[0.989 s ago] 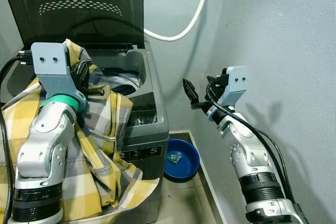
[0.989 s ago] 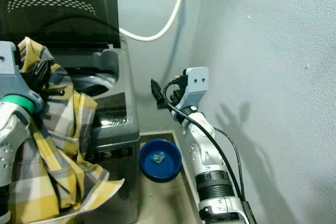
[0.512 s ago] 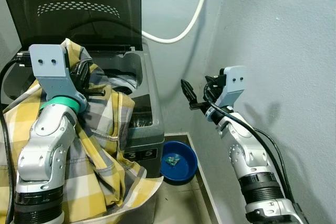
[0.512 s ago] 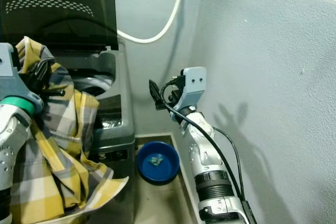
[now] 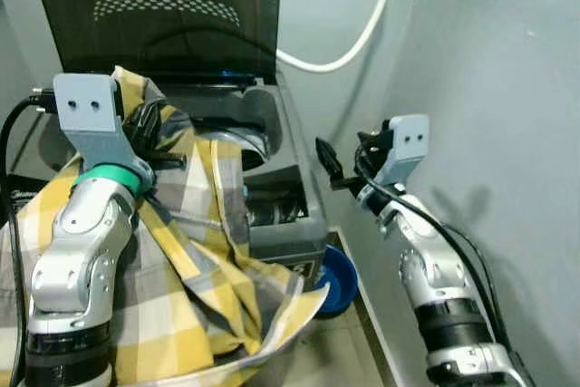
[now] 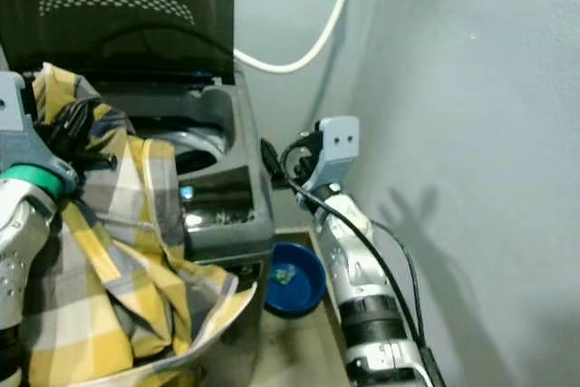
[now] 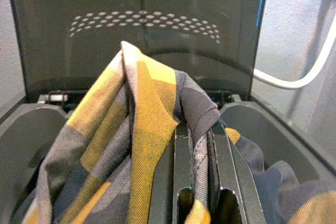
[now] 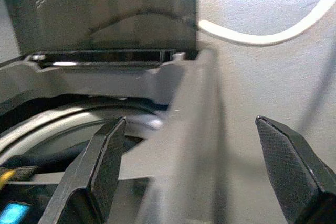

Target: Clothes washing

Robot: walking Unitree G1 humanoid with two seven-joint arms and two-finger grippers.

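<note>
Yellow-and-grey plaid shirt [image 5: 195,251], bunched at its upper end and gripped by the left pincer [image 7: 202,145], whose two black fingers are clenched on a fold of the cloth (the wrist view shows the fabric pinched between them). The shirt hangs from this grip in a long drape, its long axis running roughly vertical down the front of the top-loading washing machine [image 5: 281,215] and beneath the robot's left arm; its lower hem falls well below the machine's front edge.

The washing machine stands with its dark lid [image 5: 163,6] raised upright at the back. The drum opening [image 5: 240,147] lies just beyond and slightly below the held bunch, toward the robot's right and forward of the left pincer. This is the relation on which the next move likely depends: the shirt must travel forward and down into the drum, and the trailing length must be lifted clear of the rim.

The right pincer [image 8: 194,166] is released, fingers spread wide, and hovers beside the machine's right rear corner, apart from the shirt. The left arm is therefore the nearer and the only one engaged.

A white hose [image 5: 353,33] runs along the grey wall [image 5: 489,88] behind, and a blue basin [image 6: 294,278] rests on the floor beside the machine.
</note>
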